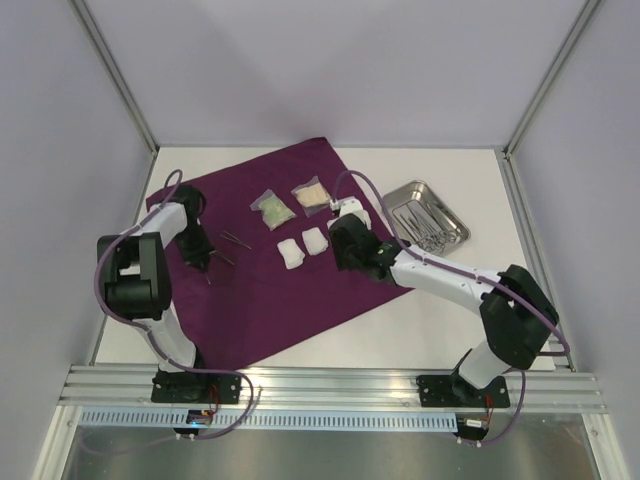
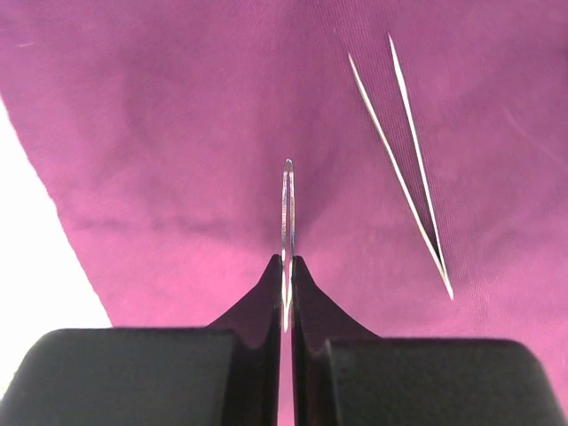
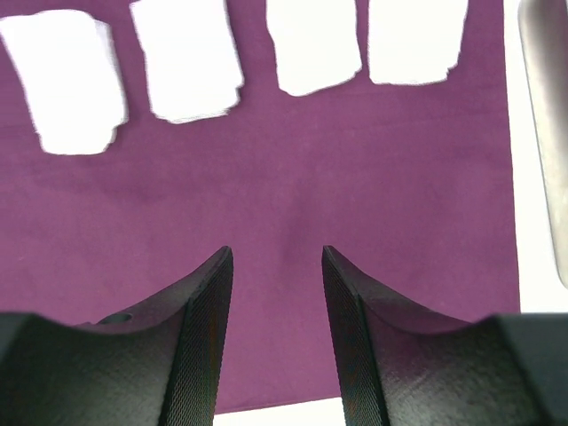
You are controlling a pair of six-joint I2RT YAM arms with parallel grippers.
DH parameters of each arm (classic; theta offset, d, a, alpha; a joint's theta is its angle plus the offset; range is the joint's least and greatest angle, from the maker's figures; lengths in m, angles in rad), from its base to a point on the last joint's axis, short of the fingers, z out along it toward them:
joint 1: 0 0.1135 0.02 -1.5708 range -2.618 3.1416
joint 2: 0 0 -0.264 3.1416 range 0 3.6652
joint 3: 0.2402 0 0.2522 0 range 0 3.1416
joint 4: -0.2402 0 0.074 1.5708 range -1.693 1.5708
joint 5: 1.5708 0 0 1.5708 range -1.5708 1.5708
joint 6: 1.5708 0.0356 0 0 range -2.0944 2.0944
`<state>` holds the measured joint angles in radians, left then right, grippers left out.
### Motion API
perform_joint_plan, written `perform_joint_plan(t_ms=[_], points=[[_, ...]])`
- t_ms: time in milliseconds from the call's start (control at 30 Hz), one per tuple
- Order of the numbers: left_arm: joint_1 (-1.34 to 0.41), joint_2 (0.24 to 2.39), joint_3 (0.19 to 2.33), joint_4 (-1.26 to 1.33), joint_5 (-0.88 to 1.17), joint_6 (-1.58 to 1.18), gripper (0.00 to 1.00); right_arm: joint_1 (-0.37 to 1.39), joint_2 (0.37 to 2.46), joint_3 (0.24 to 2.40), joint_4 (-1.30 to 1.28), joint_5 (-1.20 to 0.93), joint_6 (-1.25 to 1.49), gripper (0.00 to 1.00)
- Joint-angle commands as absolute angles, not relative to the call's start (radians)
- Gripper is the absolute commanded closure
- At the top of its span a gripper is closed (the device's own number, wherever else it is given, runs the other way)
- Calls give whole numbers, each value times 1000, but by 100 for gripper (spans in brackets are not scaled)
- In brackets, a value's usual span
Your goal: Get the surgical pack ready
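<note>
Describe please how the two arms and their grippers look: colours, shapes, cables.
The left arm and right arm have white links with bulky black joints. A thin purple cable loops along each. The left gripper and right gripper each carry two black fingers that curve and taper to the tips; their inner faces show a fine grid texture.

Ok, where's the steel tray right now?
In the top view, the steel tray sits on the white table just right of the purple cloth, on the right arm's side, holding steel instruments.
</note>
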<state>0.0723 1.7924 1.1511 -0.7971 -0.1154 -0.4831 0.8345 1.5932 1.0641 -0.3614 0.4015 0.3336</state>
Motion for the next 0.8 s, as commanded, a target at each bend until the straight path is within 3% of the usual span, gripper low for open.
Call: perform_joint_plan(t_ms=[0,233,300,433,567,767], points=[[71,1648,1180,-845,-127,-428,100,838,1507,1081,-353,339,292,53],[71,1372,1207,-954,61,-256,100,868,1391,1173,-416,187,141,49],[72,1264,1213,-969,213,-180,100,891,1361,1203,-428,134,108,47],[71,1086,1210,-968,519,-89,100,905,1286,1285,-382,-101,74,33],[71,935,1264,-942,817,-72,100,911,1250,1282,-176,-345,145,26],[71,807,1345,-856,1110,-92,100,989,1288,1330,-45,-485,190,23]])
